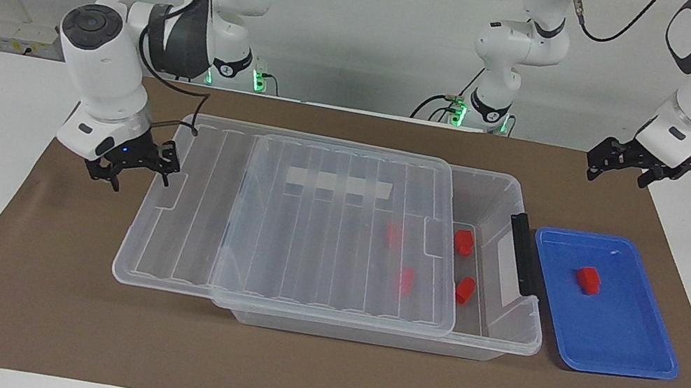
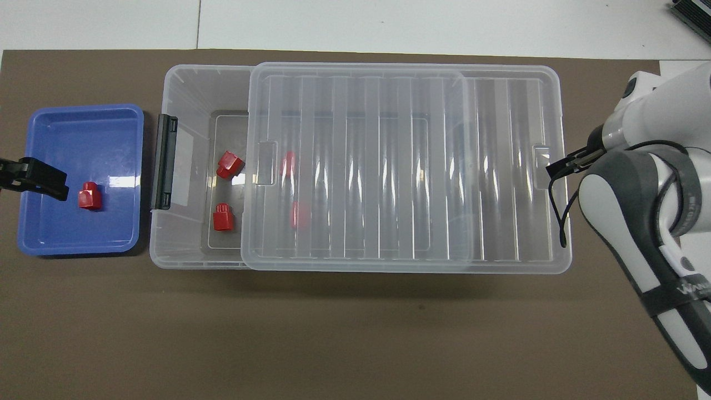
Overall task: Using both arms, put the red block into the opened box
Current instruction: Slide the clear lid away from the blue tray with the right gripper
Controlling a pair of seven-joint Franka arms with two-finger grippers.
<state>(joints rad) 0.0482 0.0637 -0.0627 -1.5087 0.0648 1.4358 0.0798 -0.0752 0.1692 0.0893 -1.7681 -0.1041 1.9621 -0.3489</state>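
Facing view: lid (image 1: 306,215) slid partway off the box (image 1: 510,330) toward the right arm's end, uncovering the end beside the blue tray (image 1: 636,359). Right gripper (image 1: 134,165) at the lid's edge, seemingly clamped on it. Left gripper (image 1: 621,164) raised over the desk near the tray, fingers apart, empty. Red block (image 1: 588,279) lying in the tray, not yet picked. Left to do: grasp, carry, drop into the opening.
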